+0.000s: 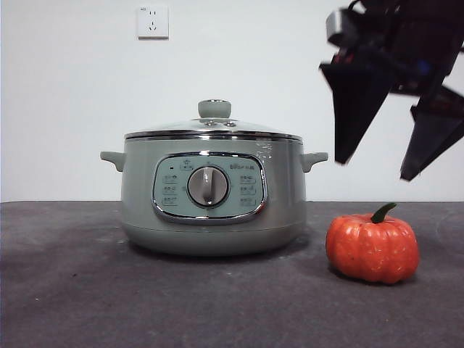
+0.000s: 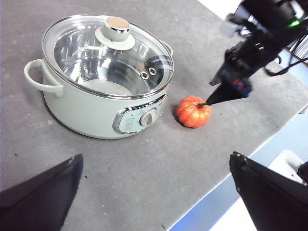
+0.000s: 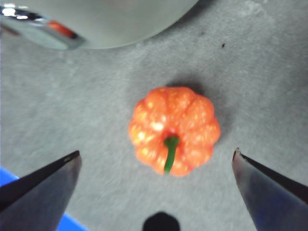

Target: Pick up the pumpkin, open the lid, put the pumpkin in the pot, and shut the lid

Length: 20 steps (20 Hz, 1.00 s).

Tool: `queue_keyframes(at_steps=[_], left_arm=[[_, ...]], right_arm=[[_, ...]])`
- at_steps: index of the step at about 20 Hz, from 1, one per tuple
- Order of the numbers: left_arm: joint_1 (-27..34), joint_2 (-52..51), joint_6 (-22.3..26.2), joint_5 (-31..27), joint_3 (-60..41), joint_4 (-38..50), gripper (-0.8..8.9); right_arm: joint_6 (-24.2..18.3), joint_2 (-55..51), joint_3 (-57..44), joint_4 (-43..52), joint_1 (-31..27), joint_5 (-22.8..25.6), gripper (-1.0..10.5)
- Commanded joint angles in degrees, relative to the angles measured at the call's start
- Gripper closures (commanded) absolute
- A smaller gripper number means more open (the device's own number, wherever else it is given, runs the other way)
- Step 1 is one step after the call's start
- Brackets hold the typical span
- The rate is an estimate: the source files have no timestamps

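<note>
The dark grey felt-like table top (image 1: pixel 72 290) takes up most of the scene, with a plain white wall (image 1: pixel 58 109) behind it and a white wall socket (image 1: pixel 153 22) high up. Biggest thing on it is the wide pale sage-green electric pot (image 1: pixel 210 192) with two little side handles, its chrome-framed panel and grey round dial (image 1: pixel 208 186) facing the front camera. The domed glass lid with the chrome rim and sage-green knob (image 1: pixel 214 125) sits shut on top.

The right gripper (image 1: pixel 377 163) hangs in the air directly above the small orange ribbed pumpkin (image 1: pixel 372 248), black jaws spread wide, wider than the pumpkin, touching nothing. In its wrist view the pumpkin (image 3: pixel 174 131) sits between the two jaw tips. The left gripper (image 2: pixel 154 166) is well back from the pot, jaws also wide apart and empty.

The pumpkin stands upright on the table just beside the pot, on the right in the front view, not touching it. Its curved green stem (image 1: pixel 383 212) leans up and away from the pot.
</note>
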Motion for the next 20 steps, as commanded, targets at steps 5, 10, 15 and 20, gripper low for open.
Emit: queue_keyframes(at_steps=[5, 10, 15, 20], left_arm=[[0.04, -0.13, 0.37, 0.07, 0.11, 0.33, 0.59], [0.04, -0.13, 0.37, 0.07, 0.11, 0.31, 0.59], [0.04, -0.13, 0.37, 0.07, 0.11, 0.33, 0.59], [0.04, -0.13, 0.37, 0.07, 0.11, 0.35, 0.59]], right_arm=[[0.17, 6.36, 0.0, 2.47, 1.9, 2.8, 2.0], [0.68, 10.12, -0.02, 4.31, 3.34, 5.9, 2.0], [0.63, 12.68, -0.15, 5.25, 3.48, 6.95, 2.0], [0.98, 14.01, -0.37, 5.49, 3.56, 6.97, 4.2]])
